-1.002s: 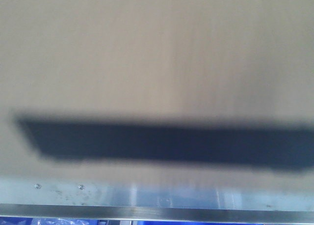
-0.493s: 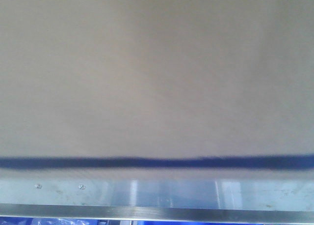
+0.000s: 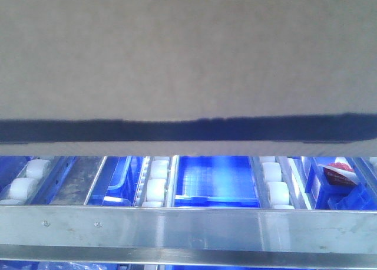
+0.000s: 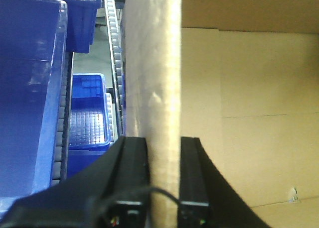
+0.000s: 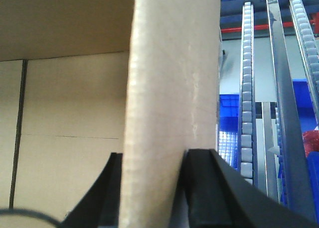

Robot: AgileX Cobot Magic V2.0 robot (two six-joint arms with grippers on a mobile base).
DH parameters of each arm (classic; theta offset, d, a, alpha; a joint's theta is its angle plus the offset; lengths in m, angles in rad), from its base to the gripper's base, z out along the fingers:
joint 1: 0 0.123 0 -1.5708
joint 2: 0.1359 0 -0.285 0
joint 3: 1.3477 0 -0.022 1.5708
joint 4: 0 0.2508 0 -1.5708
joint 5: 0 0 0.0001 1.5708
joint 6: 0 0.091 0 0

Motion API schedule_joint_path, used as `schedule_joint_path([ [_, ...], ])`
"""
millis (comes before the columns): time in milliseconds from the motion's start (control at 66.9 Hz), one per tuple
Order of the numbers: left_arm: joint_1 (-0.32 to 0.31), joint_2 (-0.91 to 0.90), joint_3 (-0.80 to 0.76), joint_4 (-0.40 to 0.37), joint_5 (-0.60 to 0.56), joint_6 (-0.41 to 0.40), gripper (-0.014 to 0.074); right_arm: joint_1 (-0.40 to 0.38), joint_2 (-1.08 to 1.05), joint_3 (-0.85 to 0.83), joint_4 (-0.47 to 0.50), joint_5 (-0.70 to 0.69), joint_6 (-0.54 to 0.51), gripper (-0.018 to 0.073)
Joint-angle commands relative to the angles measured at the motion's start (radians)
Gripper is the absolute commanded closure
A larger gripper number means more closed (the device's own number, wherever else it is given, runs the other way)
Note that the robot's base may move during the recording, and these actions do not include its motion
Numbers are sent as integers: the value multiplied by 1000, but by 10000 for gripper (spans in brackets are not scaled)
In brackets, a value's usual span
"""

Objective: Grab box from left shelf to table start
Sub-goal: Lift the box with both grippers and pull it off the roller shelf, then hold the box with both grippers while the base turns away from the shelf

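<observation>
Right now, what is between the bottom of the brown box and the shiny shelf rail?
In the front view, white rollers and blue bins show in the gap between the box and the shelf rail.

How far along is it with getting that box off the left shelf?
Done: the left gripper and right gripper each clamp a wall of the box. In hand: the box hangs above the rollers of the left shelf, its lower edge apparently clear of them. Left: carrying it to the table, which no view shows.
</observation>
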Motion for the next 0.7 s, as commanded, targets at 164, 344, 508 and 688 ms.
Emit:
schedule_joint_path([
  [164, -6, -4, -40, 19, -203, -14, 689, -6, 19, -31, -68, -145, 15, 502],
  [344, -6, -4, -40, 19, -203, -14, 689, -6, 19, -31, -68, -136, 15, 502],
  [508, -6, -4, -40, 19, -203, -14, 689, -6, 19, -31, -68, -136, 15, 502],
  [688, -6, -4, -40, 19, -203, -14, 689, -6, 19, -31, -68, -136, 15, 502],
])
